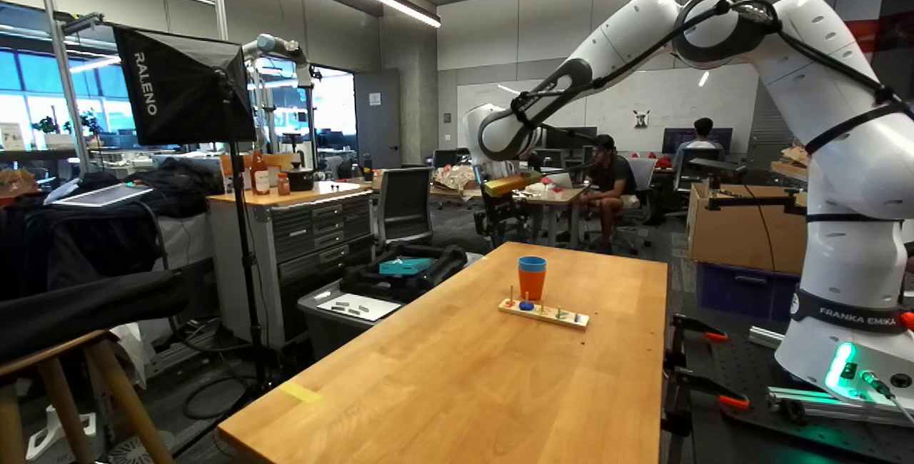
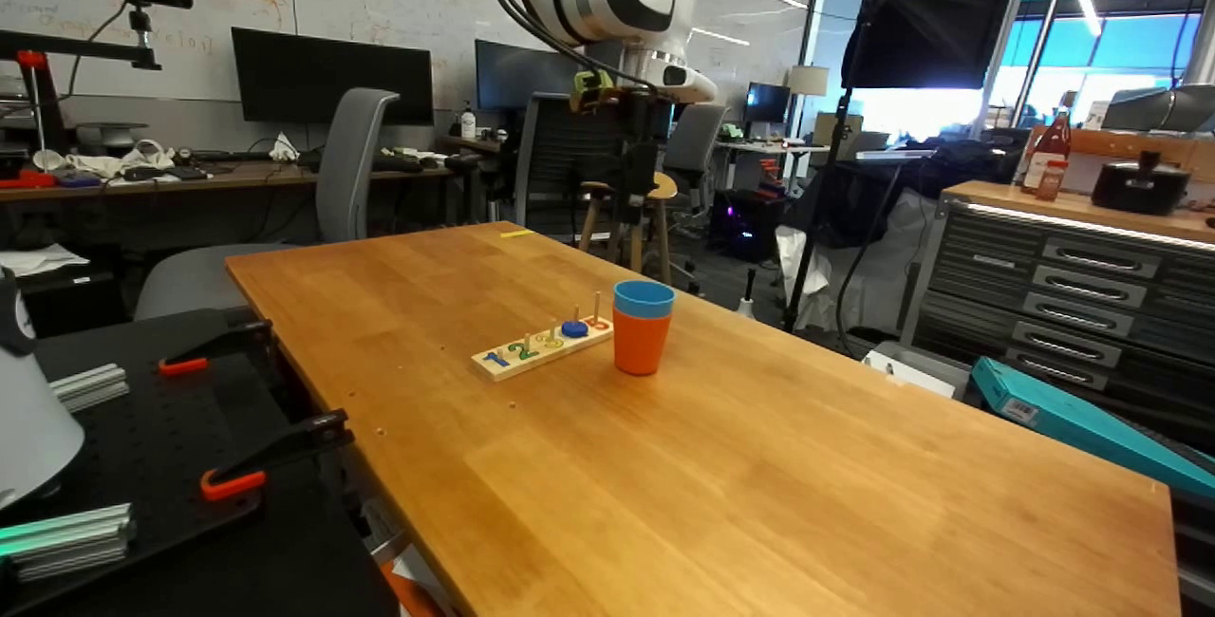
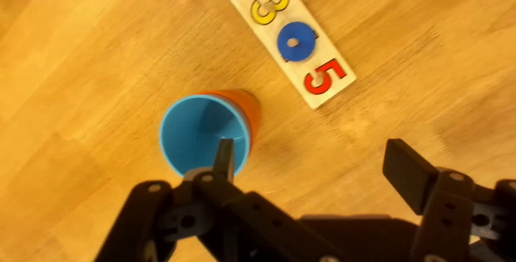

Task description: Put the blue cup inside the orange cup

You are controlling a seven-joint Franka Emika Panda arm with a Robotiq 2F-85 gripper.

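Observation:
The blue cup [image 1: 532, 261] sits inside the orange cup [image 1: 532, 285], with its upper rim band showing above the orange rim. The pair stands upright on the wooden table. In an exterior view the blue cup [image 2: 644, 298] and the orange cup [image 2: 640, 344] show the same nesting. In the wrist view I look down into the blue cup [image 3: 193, 129], and part of the orange cup's side [image 3: 250, 109] shows beyond it. My gripper [image 3: 310, 159] is open with nothing between its fingers. It is raised above the table, and its left finger overlaps the blue cup's rim in the wrist view.
A wooden number board [image 3: 262, 28] with upright pegs and a blue disc [image 3: 297, 41] on one peg lies close beside the cups. It also shows in both exterior views [image 1: 543, 314] [image 2: 536, 354]. Black clamps [image 2: 285, 446] sit along the table's robot-side edge.

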